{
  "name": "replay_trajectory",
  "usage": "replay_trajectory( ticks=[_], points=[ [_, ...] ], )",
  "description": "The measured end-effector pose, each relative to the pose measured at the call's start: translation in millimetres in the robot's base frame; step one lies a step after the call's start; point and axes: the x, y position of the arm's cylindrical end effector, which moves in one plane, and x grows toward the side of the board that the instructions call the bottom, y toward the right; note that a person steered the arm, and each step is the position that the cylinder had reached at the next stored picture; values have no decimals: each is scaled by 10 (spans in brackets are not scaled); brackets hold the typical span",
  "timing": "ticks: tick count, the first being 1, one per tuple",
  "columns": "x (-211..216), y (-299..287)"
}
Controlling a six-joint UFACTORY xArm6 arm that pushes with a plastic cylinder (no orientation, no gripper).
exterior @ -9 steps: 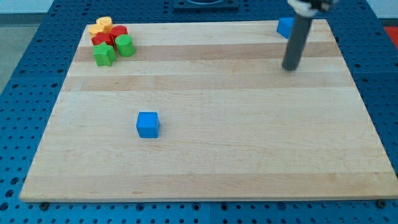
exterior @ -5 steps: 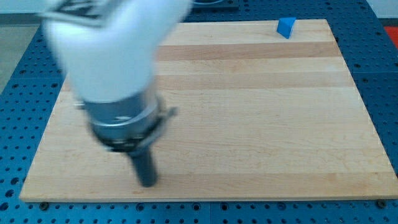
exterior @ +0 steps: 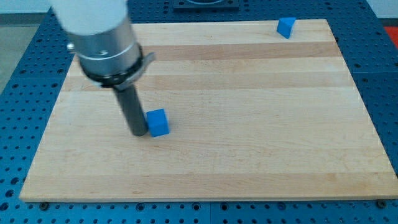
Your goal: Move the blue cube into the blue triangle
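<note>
My tip (exterior: 138, 132) sits left of centre in the frame, touching the left side of the blue cube (exterior: 158, 122). There is no claw, only the bare rod, grasping nothing. The blue triangle (exterior: 285, 27) lies well apart in the upper right, on the wooden board (exterior: 261, 124). No writing shows.

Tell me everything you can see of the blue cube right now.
The blue cube is a small, solid-looking block of plain bright blue with a matte finish. It sits flat on the wooden board, left of centre, turned slightly so that its top and two side faces show. My tip stands right against its left side, apparently touching. The blue triangle lies far off, near the view's top right.
</note>
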Motion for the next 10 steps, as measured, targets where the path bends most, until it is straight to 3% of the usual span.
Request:
replay_trajectory(
  ticks=[2,5,8,10],
  points=[
    [-319,992],
    [-180,1379],
    [-1273,2057],
    [-1679,1884]
  ],
)
